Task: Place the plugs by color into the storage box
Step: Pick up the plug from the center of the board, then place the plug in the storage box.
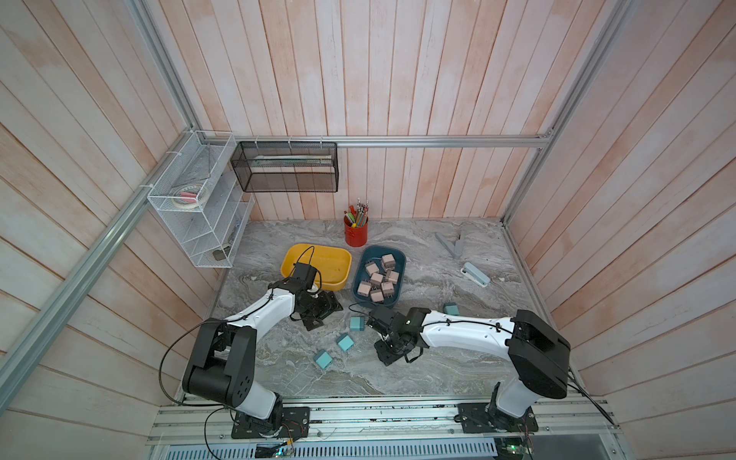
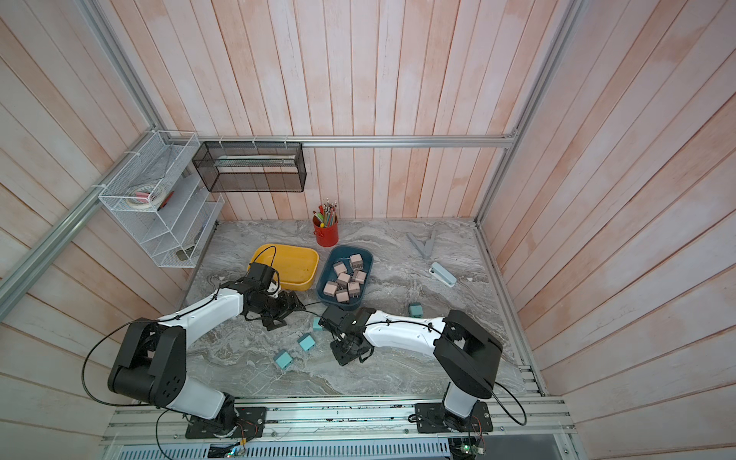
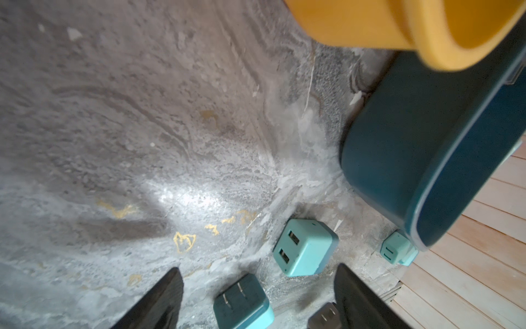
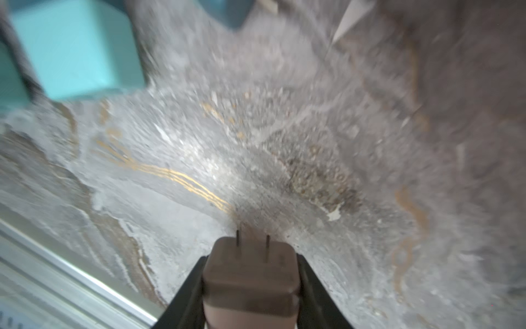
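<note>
Right wrist view: the right gripper [image 4: 252, 260] pinches a pink plug [image 4: 250, 273] between its fingers, prongs pointing forward. Four teal plugs [image 1: 345, 342] lie loose on the marbled surface [image 1: 438, 358] in both top views. The left gripper [image 3: 259, 269] hangs spread near them, holding nothing. Farther back, a blue bin [image 1: 359, 278] holds more pink plugs [image 1: 376, 278], beside a yellow bin [image 1: 318, 259].

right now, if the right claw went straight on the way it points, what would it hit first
Probably the marble table. The right claw is shut on a pink plug, prongs forward, so those would likely touch first. A teal plug lies off to the side.
</note>
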`<state>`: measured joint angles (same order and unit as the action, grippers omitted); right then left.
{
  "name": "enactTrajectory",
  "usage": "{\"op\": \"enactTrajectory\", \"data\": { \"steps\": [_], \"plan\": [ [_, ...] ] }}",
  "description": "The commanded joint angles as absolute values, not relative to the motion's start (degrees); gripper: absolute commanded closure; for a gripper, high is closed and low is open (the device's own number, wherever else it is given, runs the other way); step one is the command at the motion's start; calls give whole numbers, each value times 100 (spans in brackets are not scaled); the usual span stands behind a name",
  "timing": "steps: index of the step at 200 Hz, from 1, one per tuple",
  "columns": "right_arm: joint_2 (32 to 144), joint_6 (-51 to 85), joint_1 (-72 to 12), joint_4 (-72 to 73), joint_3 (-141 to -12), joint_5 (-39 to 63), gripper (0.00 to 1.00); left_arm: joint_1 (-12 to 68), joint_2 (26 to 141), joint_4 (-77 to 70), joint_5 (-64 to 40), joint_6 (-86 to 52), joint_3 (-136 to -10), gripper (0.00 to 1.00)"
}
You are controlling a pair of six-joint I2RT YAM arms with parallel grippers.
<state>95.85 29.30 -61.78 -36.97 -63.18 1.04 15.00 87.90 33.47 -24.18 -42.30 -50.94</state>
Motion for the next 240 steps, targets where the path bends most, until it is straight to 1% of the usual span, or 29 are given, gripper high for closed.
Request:
{"op": "enactTrajectory", "data": {
  "steps": [1,24,54,78,114,168,223,232,240],
  "plan": [
    [9483,2602,-5777,-4204,-7200,-267,63,1511,8737,3225,-2453,-4289,-5104,15],
    [9715,2067,-5048,-4499,-8190,-338,63,1510,8772,3234,-2428,-4289,-5189,15],
    [10528,1281,-4228,-4591,-9400,-193,63,1503,8788,3324,-2381,-4255,-5314,15],
    [11344,971,-3920,-4730,-10344,-58,63,1499,8778,3468,-2292,-4186,-5446,15],
    [12274,875,-3766,-4612,-11168,154,63,1503,8752,3587,-2249,-4149,-5537,15],
    [13159,826,-3738,-4456,-11670,346,63,1505,8777,3706,-2179,-4140,-5628,15],
    [13510,782,-3736,-4263,-11488,370,63,1503,8915,3901,-2033,-4028,-5978,15],
    [13509,782,-3736,-4275,-11509,352,61,1503,8951,3943,-2005,-4008,-6053,15],
    [13503,782,-3733,-4318,-11567,313,55,1501,8971,3965,-1986,-3991,-6112,15]
  ]
}}
